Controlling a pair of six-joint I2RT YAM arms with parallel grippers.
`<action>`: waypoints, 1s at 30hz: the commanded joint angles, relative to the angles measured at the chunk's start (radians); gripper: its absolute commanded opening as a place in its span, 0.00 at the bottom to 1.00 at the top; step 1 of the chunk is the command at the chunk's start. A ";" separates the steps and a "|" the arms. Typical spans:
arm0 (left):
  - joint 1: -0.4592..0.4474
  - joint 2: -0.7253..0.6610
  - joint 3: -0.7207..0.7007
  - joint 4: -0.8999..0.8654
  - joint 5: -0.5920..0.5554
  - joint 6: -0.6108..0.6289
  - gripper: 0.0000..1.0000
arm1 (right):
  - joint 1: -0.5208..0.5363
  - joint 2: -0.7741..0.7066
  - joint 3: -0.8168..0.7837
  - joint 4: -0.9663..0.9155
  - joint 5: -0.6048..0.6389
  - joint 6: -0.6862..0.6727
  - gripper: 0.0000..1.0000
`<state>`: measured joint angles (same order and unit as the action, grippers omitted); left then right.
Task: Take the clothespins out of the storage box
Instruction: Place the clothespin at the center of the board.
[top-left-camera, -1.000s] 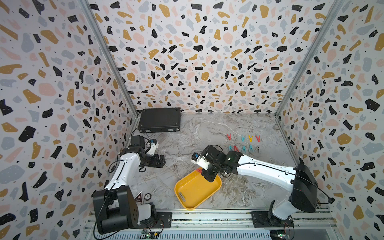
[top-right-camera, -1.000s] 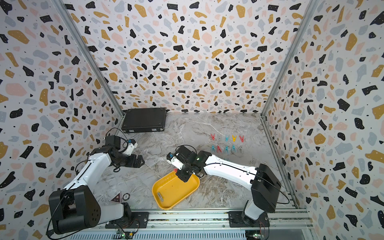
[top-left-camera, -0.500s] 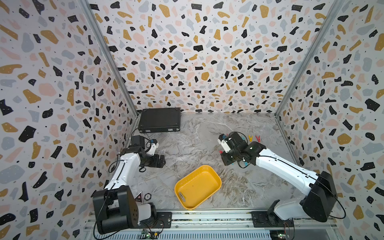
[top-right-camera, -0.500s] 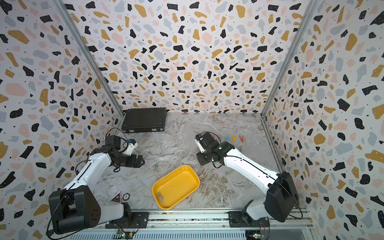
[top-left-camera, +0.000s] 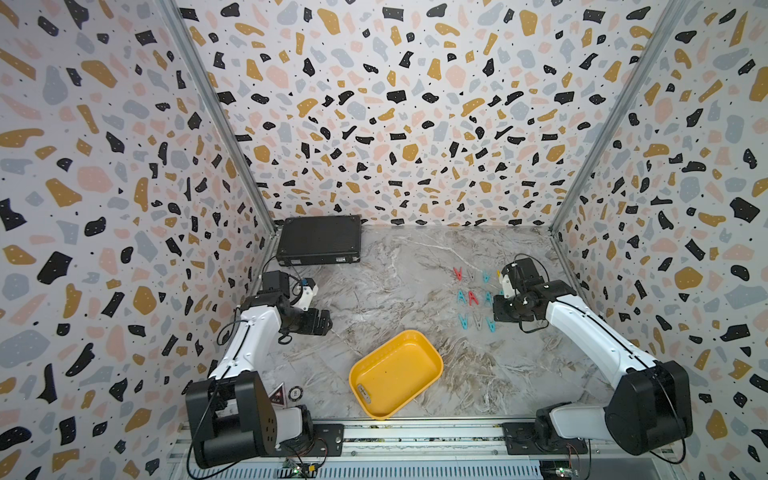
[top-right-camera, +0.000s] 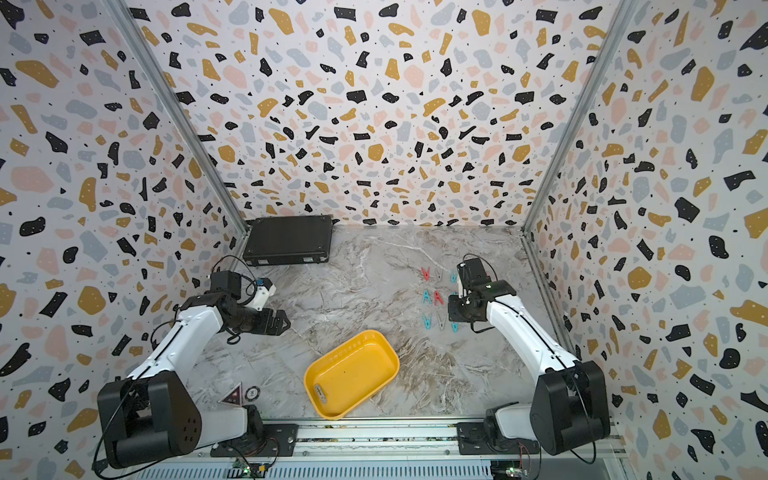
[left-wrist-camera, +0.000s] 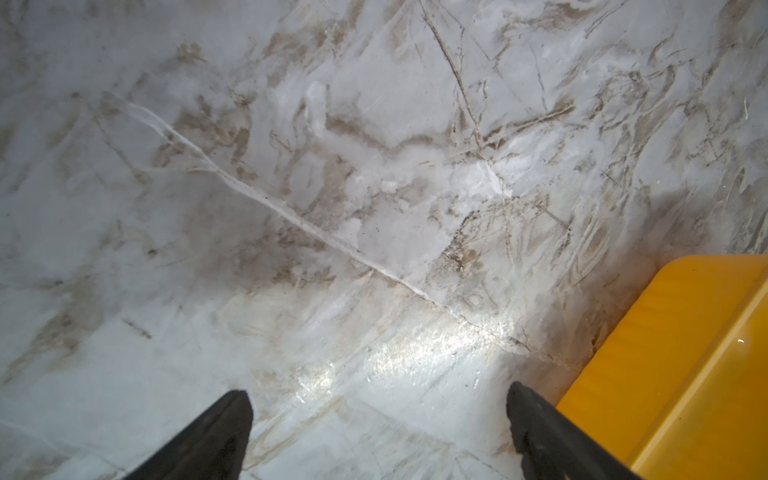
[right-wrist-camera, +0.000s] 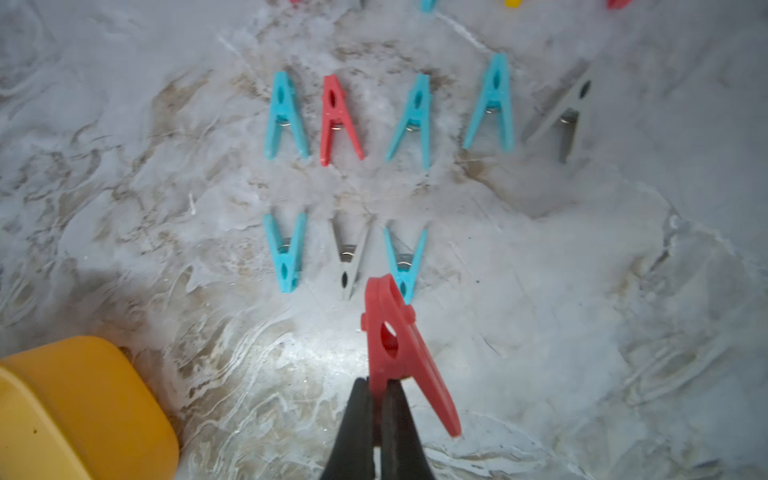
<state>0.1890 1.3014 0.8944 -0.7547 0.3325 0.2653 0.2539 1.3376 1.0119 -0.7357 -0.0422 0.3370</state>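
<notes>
**Progress.** The shallow yellow plastic storage box (top-left-camera: 399, 370), rectangular with rounded corners, looks all but emptied. Only a small pale mark (top-left-camera: 363, 392) shows near its front corner, and I cannot tell whether that is a label or a last peg.

The small A-shaped plastic clothespins (top-left-camera: 472, 297), in teal, red, pale grey and one yellow, lie flat on the counter beyond the box's far right corner. They are in three loose rows, well apart from the box and not touching one another.

- **Right end effector** (right-wrist-camera: 376, 388): clamped on one leg of a red clothespin (right-wrist-camera: 395, 345), carried above the counter well to the right of the box, close to the right end of the nearest row.
- **Left end effector** (left-wrist-camera: 378, 405): jaws spread wide and holding nothing, over bare counter just beside the box's left wall.

**Left to do**, by my reading: set this red peg down with the rows, then check that pale mark.

**Surface.** The grey-and-brown marble-patterned counter (top-left-camera: 395, 266) is glossy, with glare under both wrist cameras.

**Room.** The terrazzo-speckled wall panels (top-left-camera: 395, 124) close in three sides behind and beside the box. A flat black latched case (top-left-camera: 319, 240) lies far back-left of the box, against the corner. A metal rail (top-left-camera: 415, 434) runs in front of the box.
</notes>
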 joint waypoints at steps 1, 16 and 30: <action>0.004 -0.006 -0.005 0.000 0.017 0.003 1.00 | -0.043 0.022 -0.016 -0.036 -0.004 -0.008 0.00; 0.004 -0.011 -0.006 -0.002 0.022 0.003 1.00 | -0.122 0.229 -0.060 0.097 -0.028 -0.007 0.00; 0.004 -0.014 -0.005 -0.005 0.022 0.003 1.00 | -0.126 0.338 -0.031 0.145 -0.033 -0.003 0.00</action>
<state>0.1890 1.3022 0.8944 -0.7559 0.3393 0.2657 0.1307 1.6638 0.9592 -0.5873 -0.0753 0.3256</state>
